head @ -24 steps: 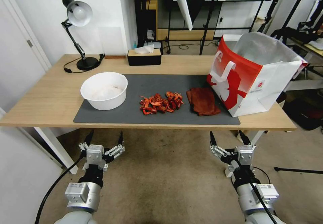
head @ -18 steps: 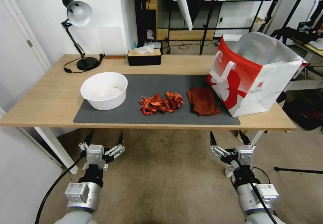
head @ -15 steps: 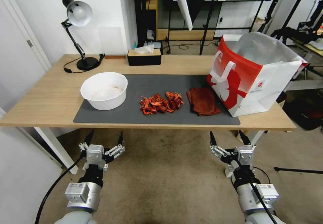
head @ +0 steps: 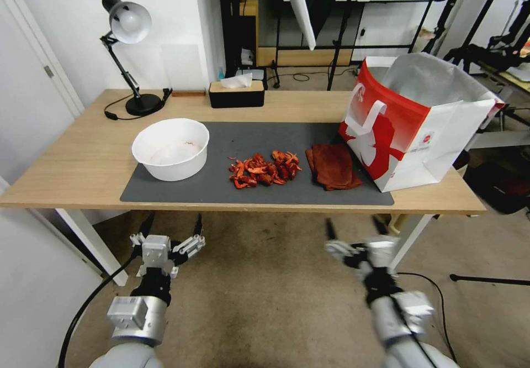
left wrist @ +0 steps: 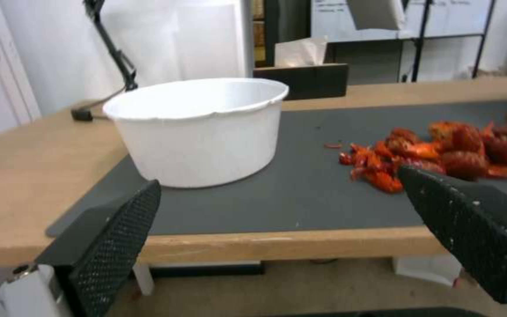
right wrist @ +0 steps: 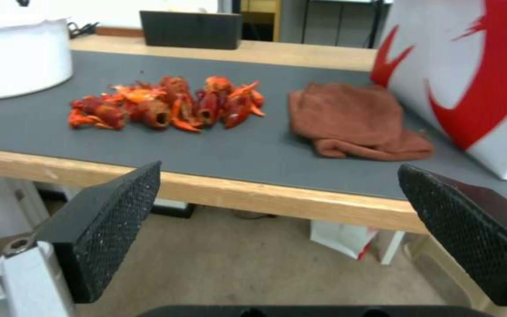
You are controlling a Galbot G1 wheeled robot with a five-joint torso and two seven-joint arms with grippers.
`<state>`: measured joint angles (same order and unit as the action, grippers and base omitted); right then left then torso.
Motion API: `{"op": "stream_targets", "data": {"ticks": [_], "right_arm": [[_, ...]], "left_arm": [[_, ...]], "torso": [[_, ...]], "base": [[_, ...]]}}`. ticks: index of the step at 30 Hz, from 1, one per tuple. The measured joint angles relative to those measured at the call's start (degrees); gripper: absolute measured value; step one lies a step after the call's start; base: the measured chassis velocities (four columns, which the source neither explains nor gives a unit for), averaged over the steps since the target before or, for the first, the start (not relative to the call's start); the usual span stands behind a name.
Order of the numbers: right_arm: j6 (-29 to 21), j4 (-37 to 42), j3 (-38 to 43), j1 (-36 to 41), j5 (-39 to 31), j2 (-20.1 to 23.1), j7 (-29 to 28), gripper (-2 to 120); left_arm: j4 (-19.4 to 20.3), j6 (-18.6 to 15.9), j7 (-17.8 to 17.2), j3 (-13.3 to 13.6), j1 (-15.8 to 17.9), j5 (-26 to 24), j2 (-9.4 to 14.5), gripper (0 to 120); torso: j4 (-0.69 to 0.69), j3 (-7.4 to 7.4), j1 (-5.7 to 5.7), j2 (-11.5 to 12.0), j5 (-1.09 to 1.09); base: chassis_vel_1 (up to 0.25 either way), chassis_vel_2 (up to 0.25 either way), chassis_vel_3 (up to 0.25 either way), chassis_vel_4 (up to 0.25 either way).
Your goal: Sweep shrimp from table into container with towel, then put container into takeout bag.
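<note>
On the table [head: 83,158] lies a dark grey mat with a pile of red-orange shrimp [head: 265,170] [left wrist: 441,152] [right wrist: 168,103] at its middle. The white container [head: 171,148] [left wrist: 200,127] stands to the pile's left. A folded rust-brown towel [head: 333,166] [right wrist: 356,121] lies to its right, beside the red and white takeout bag [head: 417,122] [right wrist: 471,75]. My left gripper [head: 170,227] is open in front of the table's front edge. Also in front of that edge, my right gripper [head: 353,225] is open and blurred, pointing toward the towel.
A black desk lamp [head: 130,53] and a black tissue box [head: 236,93] [left wrist: 306,79] stand along the table's far side. White table legs [head: 91,241] reach the beige carpet. Stands and racks fill the room behind.
My right arm has swung to the left and slightly down in front of the table's edge. The left arm barely shifted. Nothing on the table has moved.
</note>
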<state>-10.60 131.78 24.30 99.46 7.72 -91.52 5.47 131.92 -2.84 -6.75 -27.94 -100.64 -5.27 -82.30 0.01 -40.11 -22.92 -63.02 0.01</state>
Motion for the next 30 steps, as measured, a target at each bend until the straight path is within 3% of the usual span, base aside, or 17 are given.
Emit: {"op": "stream_targets", "data": {"ticks": [6, 8, 9, 10, 12, 16, 30], "right_arm": [[-0.7, 0.0, -0.6, -0.6, 0.7, -0.6, 0.7, 100], [-0.9, 0.1, -0.6, -0.9, 0.8, -0.6, 0.7, 100], [-0.9, 0.1, -0.6, -0.9, 0.8, -0.6, 0.7, 100], [-0.9, 0.1, -0.6, -1.0, 0.8, -0.6, 0.7, 100], [-1.0, 0.2, -0.7, -1.3, 0.8, -0.6, 0.7, 100], [-0.9, -0.1, -0.3, -1.1, 0.7, -0.6, 0.3, 100], [-0.2, -1.1, 0.8, -1.2, 0.0, -0.7, 0.1, 100]], "left_arm": [[0.2, -2.0, -4.7, 2.4, 1.6, -3.7, 2.5, 100], [0.4, -4.0, -9.3, 4.9, 3.3, -7.3, 5.0, 100], [0.4, -4.0, -9.3, 4.9, 3.3, -7.3, 5.0, 100], [0.5, -5.2, -12.1, 6.4, 4.3, -9.4, 6.5, 100], [0.6, -6.4, -14.6, 7.7, 5.2, -11.4, 7.8, 100], [-0.4, -3.6, -13.7, 7.6, 4.1, -10.7, 7.9, 100], [-2.0, -0.4, -12.6, 5.7, 4.7, -9.7, 8.0, 100]], "torso": [[-0.01, 0.0, -0.01, 0.0, -0.03], [-0.02, 0.0, -0.01, 0.0, -0.01], [-0.02, 0.0, -0.01, 0.0, -0.01], [-0.02, 0.0, -0.01, 0.0, -0.01], [-0.01, 0.0, -0.01, 0.0, -0.01], [0.0, 0.0, -0.01, 0.0, -0.01], [-0.01, 0.0, -0.01, 0.0, 0.0]], "base": [[0.0, 0.0, 0.0, 0.0], [0.0, 0.0, 0.0, 0.0], [0.0, 0.0, 0.0, 0.0], [0.0, 0.0, 0.0, 0.0], [0.0, 0.0, 0.0, 0.0], [0.0, 0.0, 0.0, 0.0], [0.0, 0.0, 0.0, 0.0]]}}
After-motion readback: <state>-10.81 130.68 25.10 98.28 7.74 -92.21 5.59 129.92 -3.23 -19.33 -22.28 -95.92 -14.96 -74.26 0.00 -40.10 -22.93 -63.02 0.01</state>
